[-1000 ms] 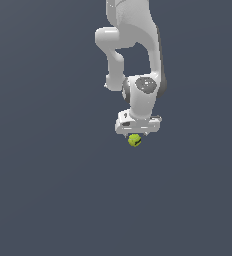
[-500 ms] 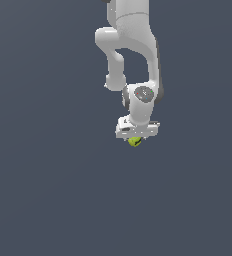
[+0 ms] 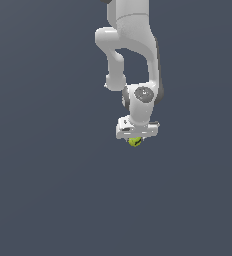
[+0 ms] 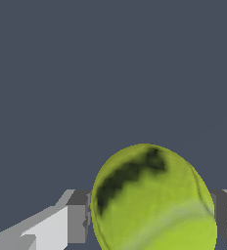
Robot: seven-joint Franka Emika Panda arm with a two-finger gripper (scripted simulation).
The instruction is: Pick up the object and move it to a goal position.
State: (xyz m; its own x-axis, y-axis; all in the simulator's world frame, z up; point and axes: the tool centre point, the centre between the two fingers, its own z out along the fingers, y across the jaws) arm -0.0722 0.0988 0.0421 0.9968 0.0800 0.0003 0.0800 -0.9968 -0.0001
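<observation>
The yellow-green ball (image 3: 135,142) with a dark printed mark sits between the fingers of my white gripper (image 3: 136,140), directly under the hand in the exterior view. In the wrist view the ball (image 4: 152,200) fills the space between the two fingers (image 4: 76,217), which press against its sides. The gripper is shut on the ball. The top of the ball is hidden behind the hand in the exterior view.
A plain dark grey surface (image 3: 48,190) surrounds the arm on all sides. The white arm (image 3: 133,55) comes down from the exterior view's top. No other objects show.
The gripper with the ball has barely moved, and the wrist has turned a little. The ball stays between the fingers.
</observation>
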